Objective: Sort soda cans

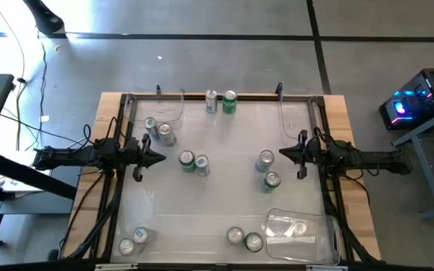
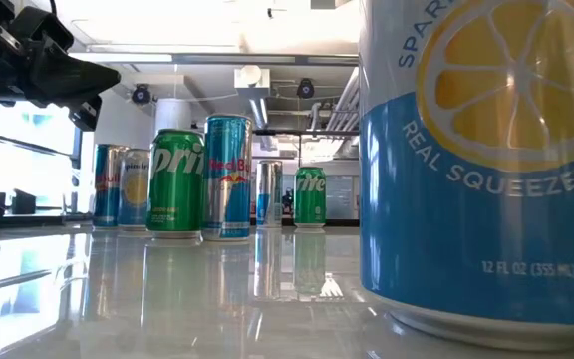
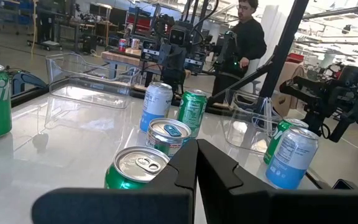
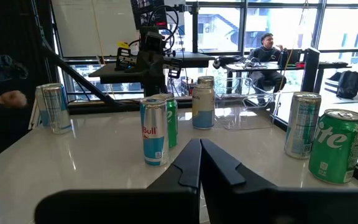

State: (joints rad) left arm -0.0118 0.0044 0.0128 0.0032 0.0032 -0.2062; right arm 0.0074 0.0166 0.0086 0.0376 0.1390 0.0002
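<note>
While both dark arms reach level across the glossy white table [image 1: 224, 203] from opposite sides, the left gripper [image 1: 159, 157] and the right gripper [image 1: 284, 154] hover with fingers pressed together, holding nothing.

The soda cans [image 1: 194, 162] are smooth aluminium cylinders with shiny silver tops, standing upright in scattered pairs. Taking the middle pair, a green can beside a blue-and-silver one, as landmark: the left gripper's tip is just beside it, the right gripper well apart on its other side. One more pair stands near each gripper, one pair by the far edge, two pairs by the near edge.

Clear plastic bins [image 1: 300, 232] sit at the table's corners. The tabletop mirrors the cans. Beyond it lie a grey floor, windows and a workshop with a seated person [image 4: 267, 53].
</note>
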